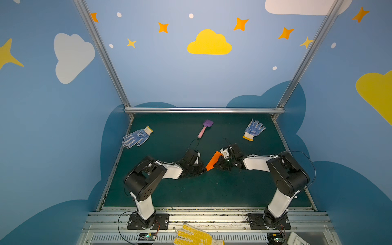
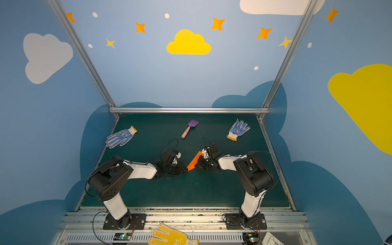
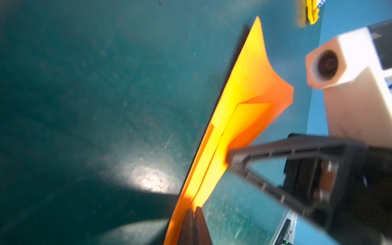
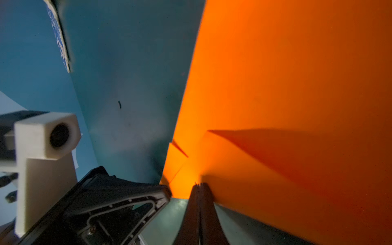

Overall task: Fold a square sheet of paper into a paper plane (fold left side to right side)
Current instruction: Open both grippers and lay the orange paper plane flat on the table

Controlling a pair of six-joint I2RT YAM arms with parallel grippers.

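Note:
The square sheet of paper (image 1: 212, 161) (image 2: 194, 161) is bright orange and folded into a narrow, pointed, creased piece. It lies on the green mat between both arms in both top views. My left gripper (image 1: 205, 169) (image 2: 187, 168) is shut on its near lower end; in the left wrist view the jaws (image 3: 194, 210) pinch the paper (image 3: 244, 95) edge. My right gripper (image 1: 216, 164) (image 2: 197, 164) is shut on the paper's side; in the right wrist view the tips (image 4: 199, 186) clamp the paper (image 4: 286, 84) edge. No finished paper plane shows.
A purple-headed, pink-handled spatula (image 1: 204, 128) lies at the back middle. Blue-dotted gloves lie at the back left (image 1: 136, 137) and back right (image 1: 253, 130). A yellow dotted glove (image 1: 195, 235) rests on the front rail. An aluminium bar (image 1: 203, 110) bounds the mat's far edge.

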